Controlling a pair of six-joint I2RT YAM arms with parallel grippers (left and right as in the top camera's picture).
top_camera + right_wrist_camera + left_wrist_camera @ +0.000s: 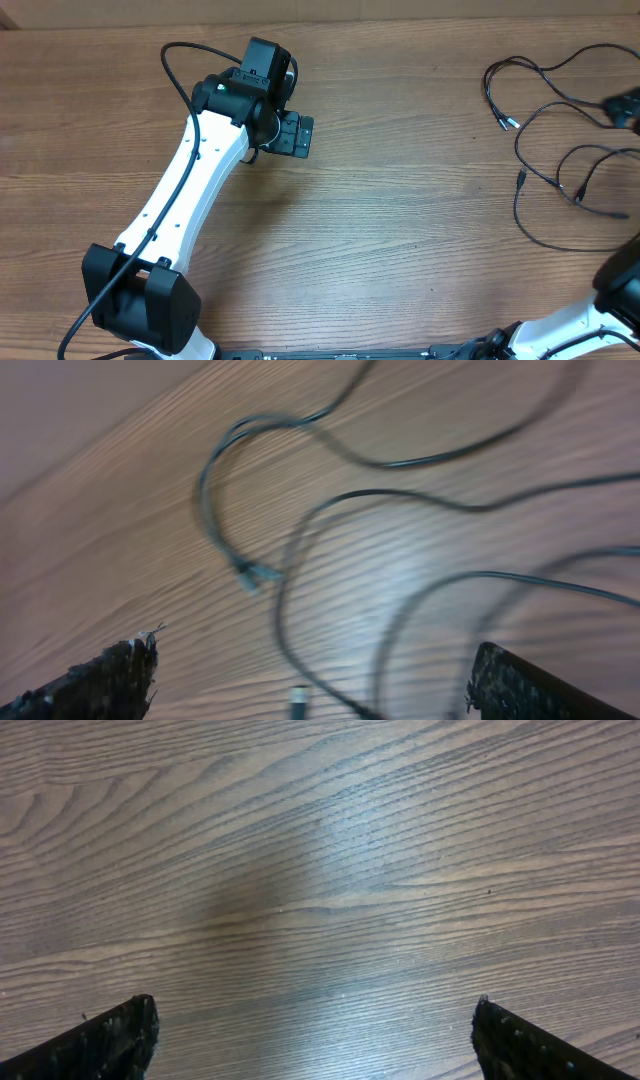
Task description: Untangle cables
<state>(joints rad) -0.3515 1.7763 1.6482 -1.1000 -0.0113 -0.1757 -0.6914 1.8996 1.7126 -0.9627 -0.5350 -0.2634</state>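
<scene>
Thin black cables (521,178) lie in loose overlapping loops on the wooden table at the far right, with small connector ends. In the right wrist view the cables (290,560) cross under my right gripper (310,680); it is open, its fingertips wide apart and empty above them. A connector end (255,573) and another plug (298,700) show there, blurred. In the overhead view only a black part of the right gripper (625,105) shows at the right edge. My left gripper (293,135) is far from the cables at the upper left, open and empty over bare wood (315,1040).
The wooden table (400,230) fills the views. The left arm (180,190) stretches from the front left toward the back. The right arm's base (620,285) sits at the front right corner.
</scene>
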